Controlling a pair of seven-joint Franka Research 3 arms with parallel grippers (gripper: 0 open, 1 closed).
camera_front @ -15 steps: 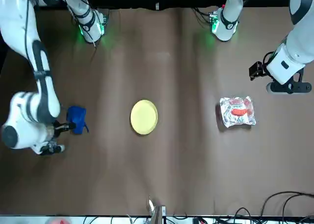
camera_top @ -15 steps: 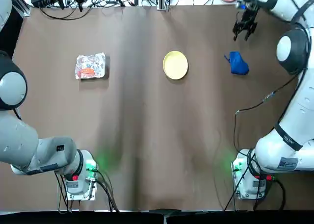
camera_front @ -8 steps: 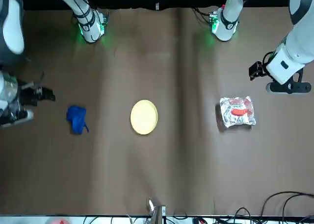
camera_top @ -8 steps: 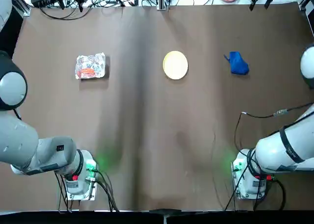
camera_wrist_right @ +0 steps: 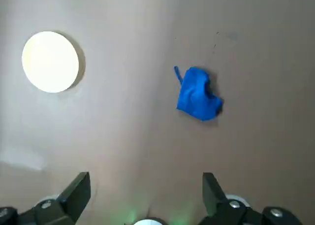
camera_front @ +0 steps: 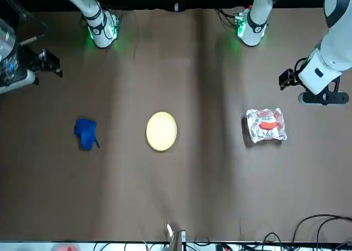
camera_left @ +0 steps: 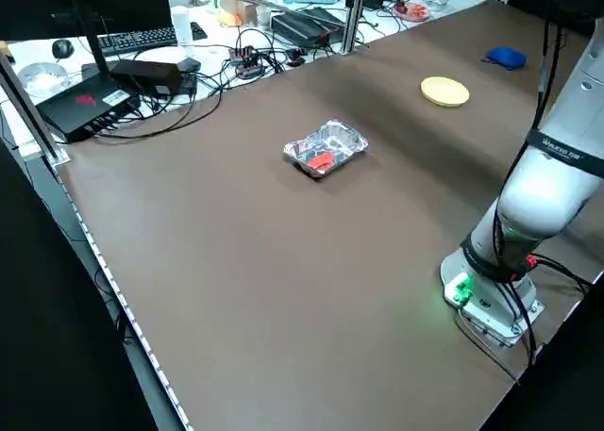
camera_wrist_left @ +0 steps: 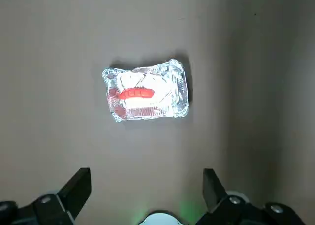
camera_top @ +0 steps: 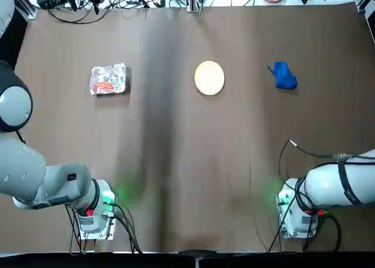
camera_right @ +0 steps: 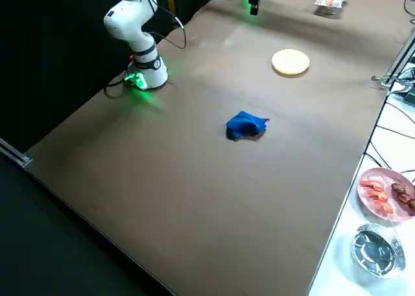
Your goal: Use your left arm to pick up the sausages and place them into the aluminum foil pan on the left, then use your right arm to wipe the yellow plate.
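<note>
Top view: we see one stubby red-orange sausage (camera_top: 104, 86) inside one crinkled, squarish foil pan (camera_top: 109, 79) at left. One round, flat yellow plate (camera_top: 209, 78) lies between it and one rumpled blue cloth (camera_top: 285, 77) at right. We find the left gripper (camera_wrist_left: 147, 185) above the table's left side and the right gripper (camera_wrist_right: 146, 188) above its right, each pair of fingers apart. We make out "FRANKA RESEARCH" not clearly enough to quote on one arm band (camera_left: 564, 152).

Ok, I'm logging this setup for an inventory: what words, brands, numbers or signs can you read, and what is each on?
"FRANKA": on the dark band round the robot arm; the lettering after it is too small to read surely.
Too small to read: the white label on the black box, and the keyboard's keys.
</note>
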